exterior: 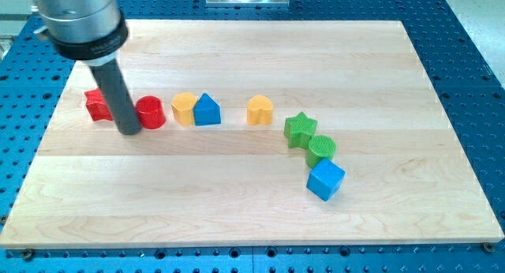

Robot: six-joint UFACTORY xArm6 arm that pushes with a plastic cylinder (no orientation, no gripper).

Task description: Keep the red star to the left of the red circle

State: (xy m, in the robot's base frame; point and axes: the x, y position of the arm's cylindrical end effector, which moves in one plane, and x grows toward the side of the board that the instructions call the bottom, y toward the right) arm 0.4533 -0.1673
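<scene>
Nearest the camera sits the blue cube [325,180], in the right half of the board toward its bottom edge, touching or nearly touching the green circle [321,148] just above it; the green star [300,129] leans against that circle's upper left. These three form a short diagonal cluster well apart from the task's blocks, so they look irrelevant to the job. Along a row across the board's middle, running toward the left edge: a yellow heart-like block [259,110] alone, then the blue house-shaped block [207,110] pressed against a yellow block [184,109], shape rounded but unclear. Further left is the red circle [151,113], and nearest the left edge the red star [98,105], partly hidden behind the rod. My tip [129,133] stands between the two red blocks, just beside the circle's left flank, seemingly touching or nearly so; contact with the star cannot be judged. No claw on this rig, only the plain rod, so nothing spreads or pinches. The star already lies to the circle's left, so the ordering asked for holds as things stand. Judgement: the rod's place in the gap acts as a divider; the risk is a sideways slip nudging the circle into the yellow block.
</scene>
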